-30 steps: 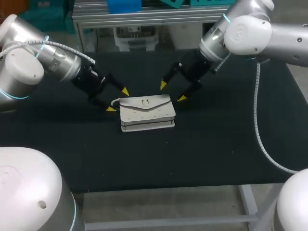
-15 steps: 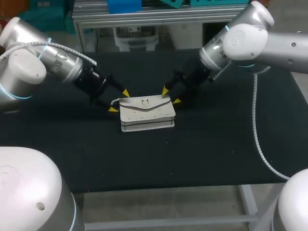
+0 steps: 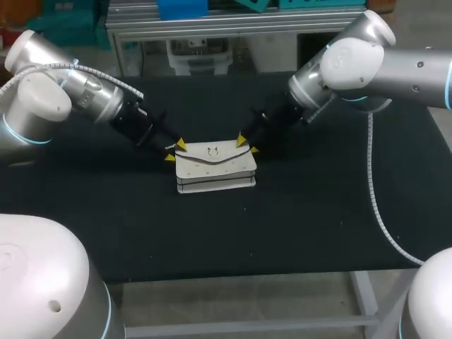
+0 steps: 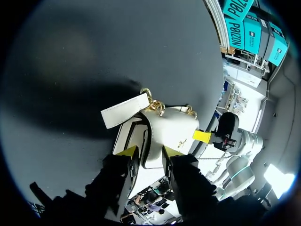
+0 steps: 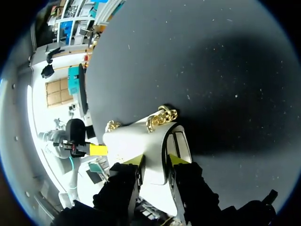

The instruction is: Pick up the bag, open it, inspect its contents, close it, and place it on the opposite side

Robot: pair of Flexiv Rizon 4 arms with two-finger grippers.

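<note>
A white flap bag with a gold clasp lies flat in the middle of the black table. My left gripper is at its upper left corner and my right gripper at its upper right corner. In the left wrist view the bag's end fills the narrow gap between the yellow tips of the left gripper, with a gold chain and a white tag just ahead. In the right wrist view the right gripper pinches the other end of the bag.
Black tabletop lies open on all sides of the bag. The table's front edge runs below it, and a metal frame stands along the far edge.
Both grippers have moved in onto the bag's top corners and narrowed from wide open until they pinch its ends. The bag has stayed in place.
</note>
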